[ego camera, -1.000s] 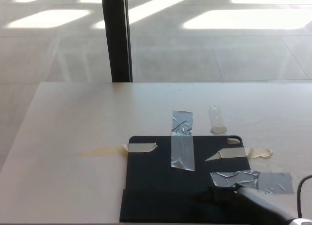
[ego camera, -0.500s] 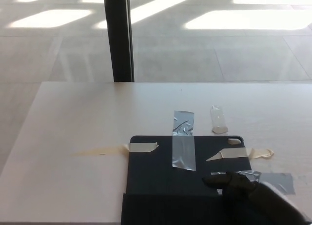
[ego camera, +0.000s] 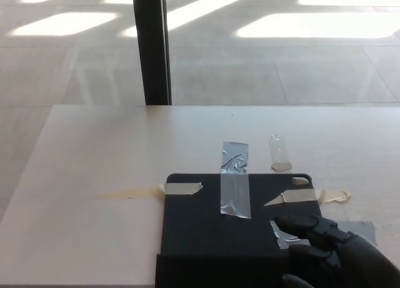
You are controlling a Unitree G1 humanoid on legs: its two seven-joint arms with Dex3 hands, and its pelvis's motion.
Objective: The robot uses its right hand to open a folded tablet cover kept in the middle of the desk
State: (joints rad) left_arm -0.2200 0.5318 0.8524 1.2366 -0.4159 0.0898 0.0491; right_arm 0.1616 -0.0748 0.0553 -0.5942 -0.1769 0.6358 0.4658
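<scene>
A dark folded tablet cover (ego camera: 212, 228) lies partly open on the pale desk (ego camera: 100, 150), held down by strips of grey and beige tape. My right hand (ego camera: 328, 253) rests over the cover's right part near the front edge, with one finger (ego camera: 299, 224) stretched across a grey tape piece. Its thumb shows lower down by the picture's bottom edge. The fingers are apart and nothing is held between them. My left hand does not show.
A grey tape strip (ego camera: 235, 178) runs over the cover's far edge. Beige tape pieces (ego camera: 181, 188) sit at its far corners. A clear tape scrap (ego camera: 279, 153) lies behind it. A black post (ego camera: 153, 44) stands beyond the desk.
My right hand has moved up and further over the cover's right side, covering more of the grey tape there. The view has shifted slightly.
</scene>
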